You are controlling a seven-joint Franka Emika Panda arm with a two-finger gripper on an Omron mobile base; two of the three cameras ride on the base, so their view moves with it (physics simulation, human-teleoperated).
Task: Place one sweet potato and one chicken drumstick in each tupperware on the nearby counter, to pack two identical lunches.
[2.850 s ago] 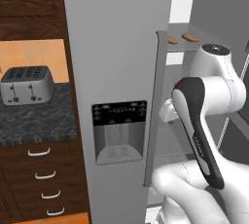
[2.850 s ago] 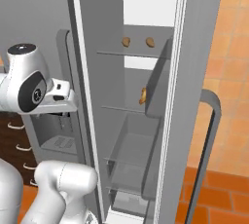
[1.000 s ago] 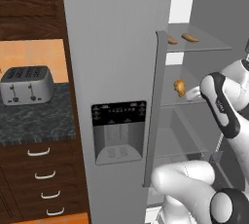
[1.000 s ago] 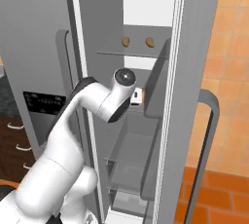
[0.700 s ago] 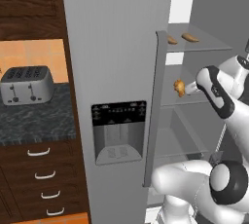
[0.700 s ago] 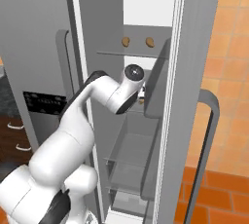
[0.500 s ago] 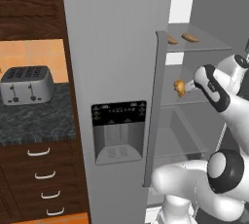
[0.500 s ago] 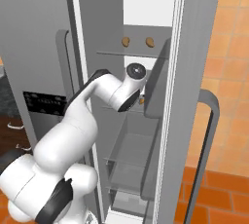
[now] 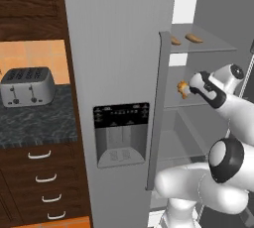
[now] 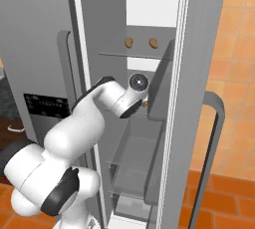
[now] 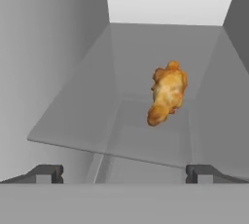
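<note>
A golden-brown chicken drumstick (image 11: 167, 92) lies on a glass shelf (image 11: 73, 125) inside the open fridge, ahead of my gripper (image 11: 124, 174). The gripper is open, its fingertips (image 11: 48, 173) wide apart, with nothing between them. From the left base view the gripper (image 9: 190, 89) sits just right of the drumstick (image 9: 182, 88), at shelf height. Two brown sweet potatoes (image 9: 193, 37) rest on the shelf above, seen side by side (image 10: 128, 42) from the right. The counter (image 9: 34, 120) lies left of the fridge. The tupperware is out of view.
A silver four-slot toaster (image 9: 27, 85) stands on the counter above drawers with white handles (image 9: 39, 155). The closed fridge door with the dispenser panel (image 9: 121, 135) is left of the arm. The open door (image 10: 199, 98) flanks the arm on the right. Lower shelves and a bin (image 10: 132, 161) sit below.
The arm has swung from in front of the fridge into its interior. Over the last second the hand has moved closer to the drumstick. The jaws have stayed open.
</note>
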